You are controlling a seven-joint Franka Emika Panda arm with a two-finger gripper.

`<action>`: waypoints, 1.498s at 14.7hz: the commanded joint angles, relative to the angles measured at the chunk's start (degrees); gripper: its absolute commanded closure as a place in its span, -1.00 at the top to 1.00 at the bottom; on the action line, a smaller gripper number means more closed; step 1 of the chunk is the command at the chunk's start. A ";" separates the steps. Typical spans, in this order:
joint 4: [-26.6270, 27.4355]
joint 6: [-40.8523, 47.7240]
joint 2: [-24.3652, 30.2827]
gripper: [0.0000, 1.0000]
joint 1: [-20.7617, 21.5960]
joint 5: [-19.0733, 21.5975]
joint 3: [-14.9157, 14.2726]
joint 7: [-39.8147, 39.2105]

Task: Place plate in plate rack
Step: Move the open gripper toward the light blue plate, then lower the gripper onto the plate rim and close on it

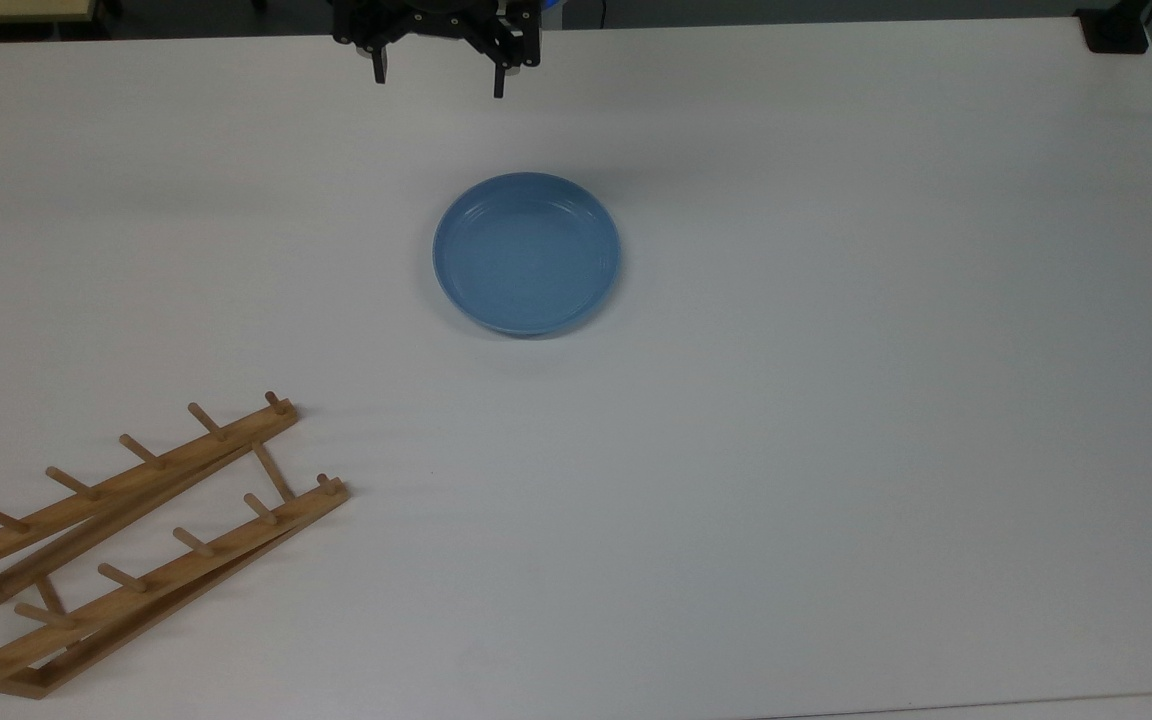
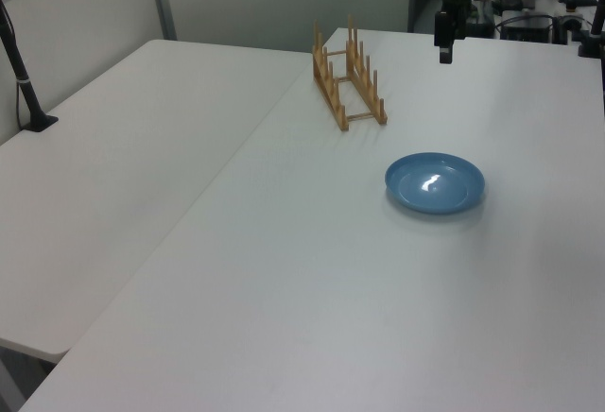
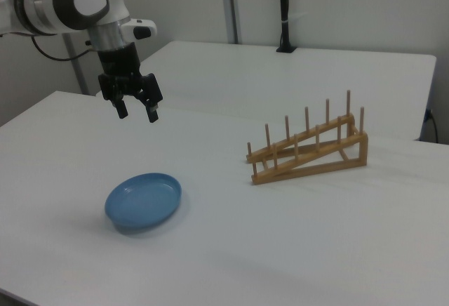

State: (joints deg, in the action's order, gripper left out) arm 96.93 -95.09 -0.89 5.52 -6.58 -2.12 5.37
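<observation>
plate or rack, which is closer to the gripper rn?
The plate. It lies flat just below the open gripper in the top view, while the rack sits far off at the top view's lower left.

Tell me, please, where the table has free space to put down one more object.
The widest bare patch lies on the top view's right, from the plate to the table edge. Bare surface also separates the plate from the plate rack. The open gripper hangs above the strip behind the plate, so avoid there.
</observation>
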 commanded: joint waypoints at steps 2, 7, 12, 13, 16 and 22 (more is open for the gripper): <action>0.72 -0.18 -0.70 1.00 0.64 -0.01 -0.34 0.34; 0.72 -0.44 -0.70 1.00 0.38 -0.01 -0.34 -0.18; 0.72 -0.80 -1.84 1.00 0.20 0.08 -0.34 -6.50; 1.06 -0.88 -2.10 1.00 0.11 0.08 -0.43 -10.25; 1.16 -0.88 -7.17 1.00 -2.25 0.08 -0.61 -23.00; 3.35 -11.50 -18.61 0.30 -4.37 -0.53 -0.61 -29.45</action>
State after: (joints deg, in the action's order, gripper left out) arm 99.21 -102.66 -16.66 0.85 -6.58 -2.28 -22.20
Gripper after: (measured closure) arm 0.128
